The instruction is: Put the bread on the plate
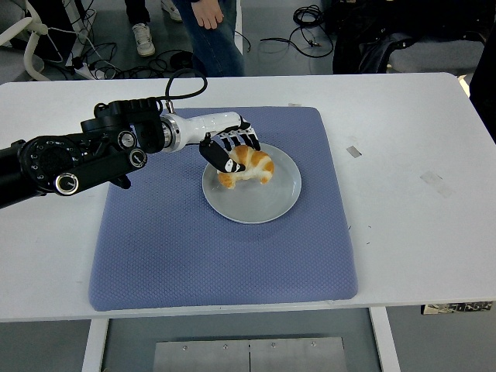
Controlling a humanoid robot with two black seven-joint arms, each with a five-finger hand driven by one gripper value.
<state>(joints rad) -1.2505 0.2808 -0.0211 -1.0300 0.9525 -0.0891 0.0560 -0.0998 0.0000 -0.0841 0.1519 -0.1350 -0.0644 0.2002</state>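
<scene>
The left hand (230, 152) covers part of the bread (249, 166); the person (209, 23) is cropped at top

Glossy smooth plate (260, 203), textured woven cloth mat (194, 248); matt white table (411, 155), golden crusty bread (249, 167)

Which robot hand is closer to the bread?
The left. The left robot hand is wrapped around the bread, holding it over the plate. The right robot hand is not in view at all.
</scene>
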